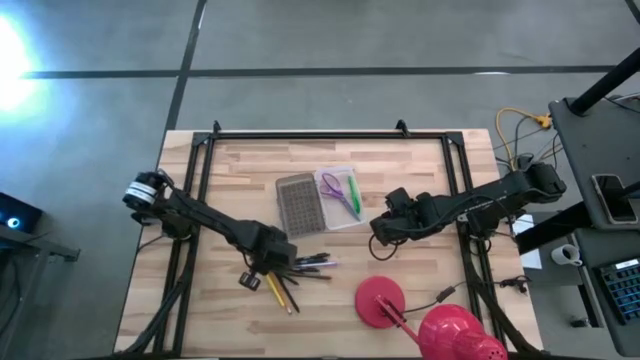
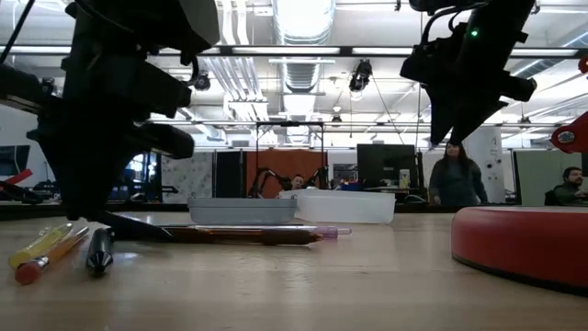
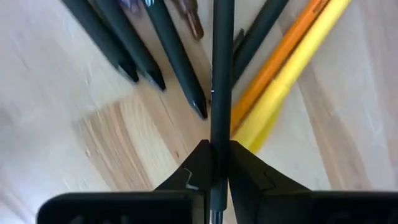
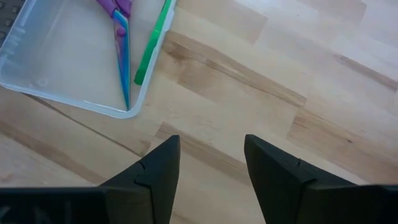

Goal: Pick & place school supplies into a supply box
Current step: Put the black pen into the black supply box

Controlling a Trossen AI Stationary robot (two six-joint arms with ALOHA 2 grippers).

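The left gripper (image 3: 214, 163) is down at the pile of pens and pencils (image 1: 295, 275) on the near part of the table (image 1: 230, 170), fingers clamped on a black pen (image 3: 221, 68); the pick is in hand. The right gripper (image 4: 211, 165) hangs with fingers apart just right of the supply box (image 1: 345, 215), which already holds the scissors (image 4: 119, 37) and a green marker (image 4: 152, 43). Next, I judge, the pen needs lifting clear of its neighbours and carrying to the supply box
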